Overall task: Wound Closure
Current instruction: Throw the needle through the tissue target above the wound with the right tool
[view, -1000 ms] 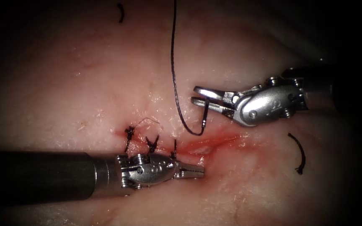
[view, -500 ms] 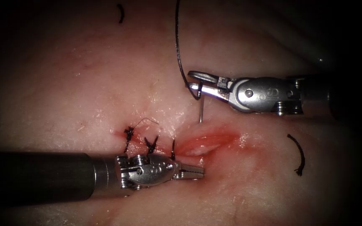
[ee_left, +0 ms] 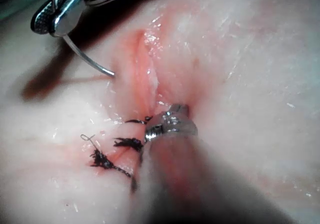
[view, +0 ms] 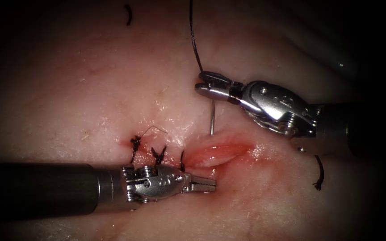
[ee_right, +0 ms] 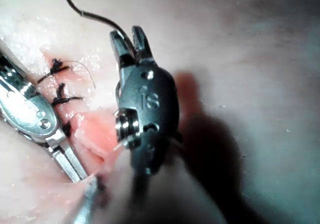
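My right tool [view: 205,87] is shut on the curved needle [view: 211,118] near its thread end. The needle points down, and its tip touches the tissue [view: 90,80] at the far edge of the open cut [view: 215,151]; I cannot tell whether it has pierced. Dark thread [view: 194,40] rises from the jaws out of view. My left tool [view: 202,183] is shut on nothing and presses the tissue at the cut's near edge. The left wrist view shows the needle [ee_left: 87,63] held by the right tool [ee_left: 50,16], its tip beside the cut. In the right wrist view the right tool [ee_right: 131,41] stands over the cut beside the left tool [ee_right: 67,161].
Three dark knotted stitches [view: 159,154] close the left part of the cut. Red fluid tints the open part. A cut end of thread [view: 320,172] lies on the tissue at the right, another [view: 129,13] at the far left.
The right tool turned its wrist and swung the needle from a low hanging curve to point downward, bringing its tip to the cut's far edge. The left tool stayed in place.
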### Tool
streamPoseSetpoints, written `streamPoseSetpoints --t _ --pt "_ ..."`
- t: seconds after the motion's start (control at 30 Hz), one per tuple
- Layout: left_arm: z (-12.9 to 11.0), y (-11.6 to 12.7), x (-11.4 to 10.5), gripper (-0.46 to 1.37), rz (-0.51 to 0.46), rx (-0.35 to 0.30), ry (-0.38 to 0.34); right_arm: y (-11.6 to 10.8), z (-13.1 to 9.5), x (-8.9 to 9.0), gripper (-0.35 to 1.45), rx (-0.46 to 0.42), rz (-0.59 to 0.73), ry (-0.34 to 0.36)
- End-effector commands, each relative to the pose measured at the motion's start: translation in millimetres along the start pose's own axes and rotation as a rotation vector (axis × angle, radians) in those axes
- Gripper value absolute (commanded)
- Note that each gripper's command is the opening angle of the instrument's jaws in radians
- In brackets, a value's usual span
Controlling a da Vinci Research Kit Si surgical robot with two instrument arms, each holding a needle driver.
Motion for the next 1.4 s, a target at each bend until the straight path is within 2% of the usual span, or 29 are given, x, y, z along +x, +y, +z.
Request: streamPoseSetpoints --t 0.03,0.2,0.53,0.8,1.13,1.4 --pt "0.0 -0.1 0.1 -0.35 -0.001 -0.008 0.0 -0.3 0.1 -0.3 -0.35 0.001 0.03 -0.016" --pt "-0.1 -0.3 0.4 -0.35 0.001 -0.011 -0.004 -1.1 -0.2 -2.1 -0.35 0.007 0.098 -0.073" --pt "-0.2 -0.5 0.7 -0.35 0.005 -0.013 -0.004 -3.1 -1.1 -5.5 -0.35 -0.017 0.406 -0.175" --pt "-0.2 -0.5 0.7 -0.35 0.005 -0.013 -0.004 -3.4 -1.3 -6.1 -0.35 -0.024 0.576 -0.199" --pt "-0.3 -0.5 0.7 -0.35 0.004 -0.012 -0.001 -4.1 -1.4 -7.6 -0.35 -0.01 0.632 -0.224" --pt "-0.4 -0.5 0.8 -0.35 0.003 -0.013 -0.001 -4.3 -1.5 -7.9 -0.35 -0.011 0.647 -0.226"
